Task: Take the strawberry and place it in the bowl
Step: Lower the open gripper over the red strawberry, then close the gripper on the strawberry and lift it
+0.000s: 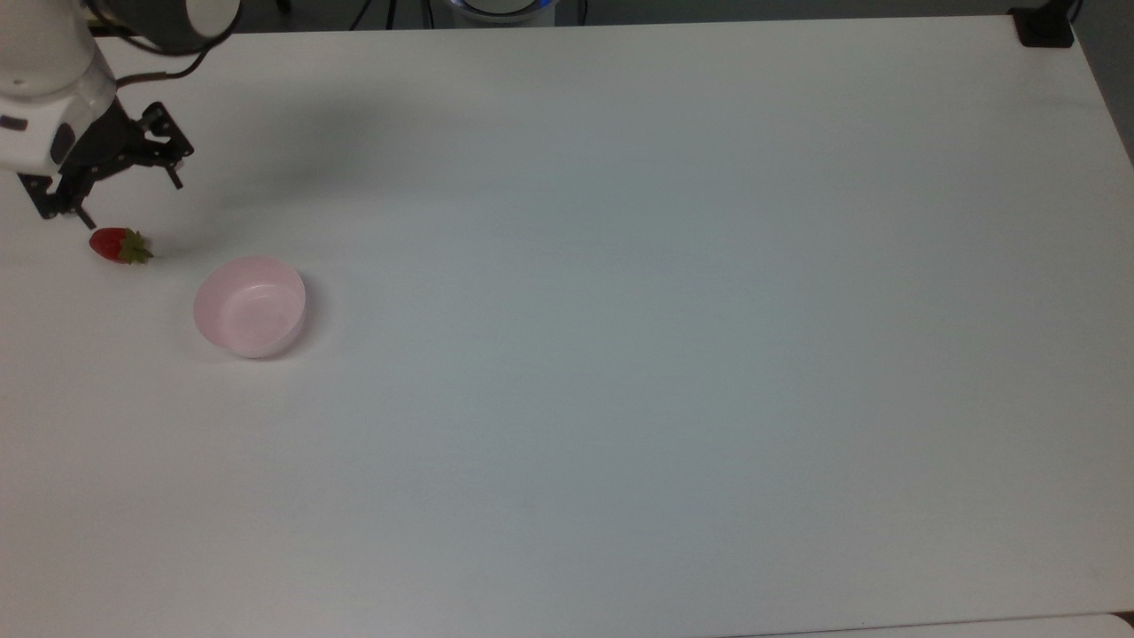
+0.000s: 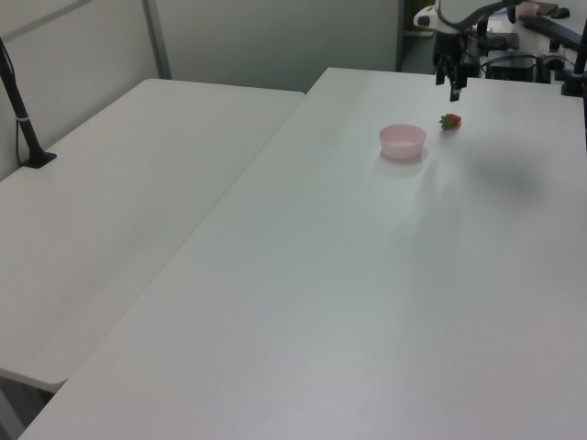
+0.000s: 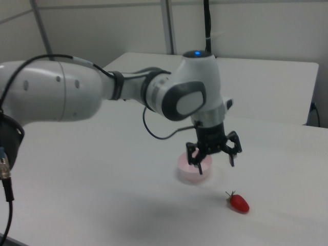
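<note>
The strawberry (image 1: 119, 245) lies on its side on the white table (image 1: 620, 310) at the top view's far left, its green cap toward the bowl. The pale pink bowl (image 1: 251, 306) stands upright and empty a short way to its right and below. My gripper (image 1: 131, 201) hangs open in the air just above the strawberry in the top view, nothing between its fingers. In the right view the gripper (image 3: 216, 167) hovers over the bowl (image 3: 192, 169), left of and higher than the strawberry (image 3: 238, 202). The left view has the gripper (image 2: 454, 85) above the strawberry (image 2: 450, 121) and bowl (image 2: 403, 141).
A second white table (image 2: 119, 202) adjoins on the left view's left, with a black post (image 2: 22, 115) clamped to it. A black clamp (image 1: 1044, 27) sits at the top view's upper right corner. Equipment clutter (image 2: 523, 55) stands beyond the table's far edge.
</note>
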